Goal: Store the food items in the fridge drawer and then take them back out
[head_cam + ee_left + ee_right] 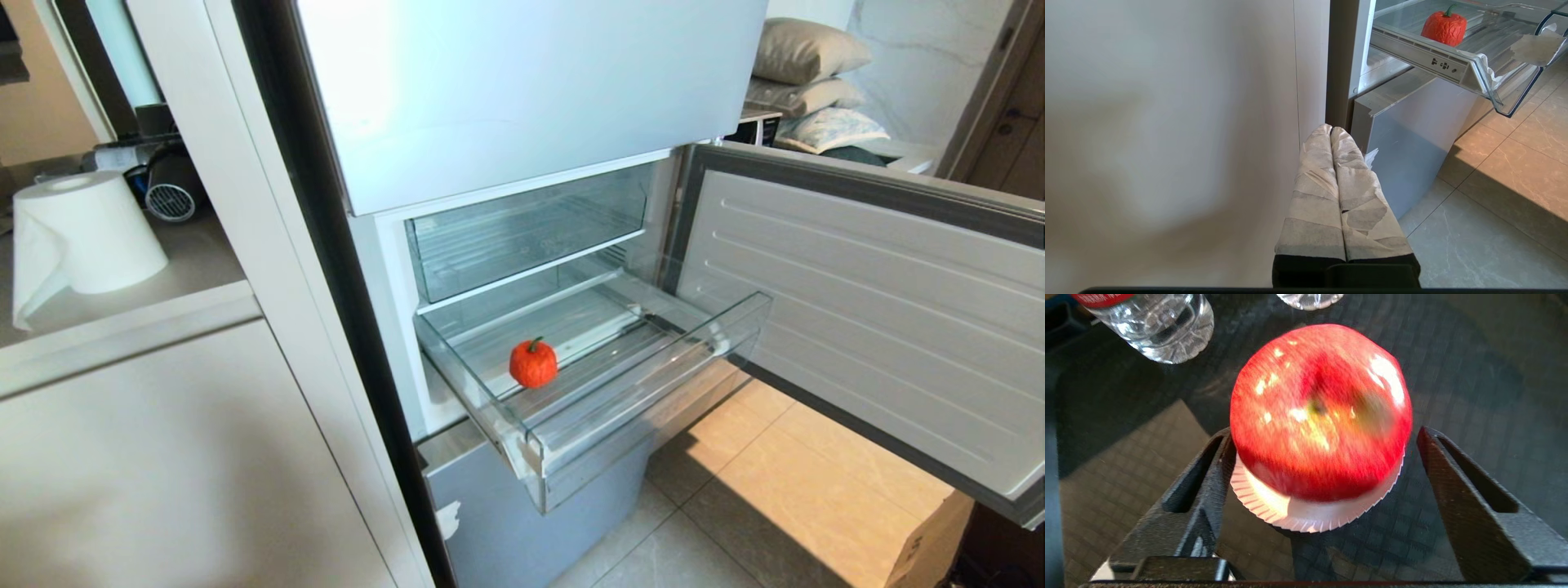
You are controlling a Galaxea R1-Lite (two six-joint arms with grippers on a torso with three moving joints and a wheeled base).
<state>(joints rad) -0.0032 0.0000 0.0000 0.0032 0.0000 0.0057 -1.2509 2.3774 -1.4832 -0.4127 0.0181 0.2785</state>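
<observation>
A red-orange ribbed pumpkin-like food item (pixel 533 363) with a green stem sits in the pulled-out clear fridge drawer (pixel 653 400), near its left side. The left wrist view shows the same piece (pixel 1444 27) in the drawer (pixel 1453 67). My left gripper (pixel 1331 130), its fingers wrapped in white tape, is shut on nothing, low beside the cabinet wall. In the right wrist view a red apple (pixel 1321 408) rests on a white fluted paper liner (pixel 1298 514) on a dark checkered surface. My right gripper (pixel 1323 433) is open, with its black fingers on either side of the apple. Neither arm shows in the head view.
The fridge door (pixel 865 310) stands open to the right. A second clear bin (pixel 522 237) sits above the drawer. A paper towel roll (pixel 86 233) stands on the left counter and a cardboard box (pixel 931 539) on the floor. Clear water bottles (pixel 1159 322) stand beyond the apple.
</observation>
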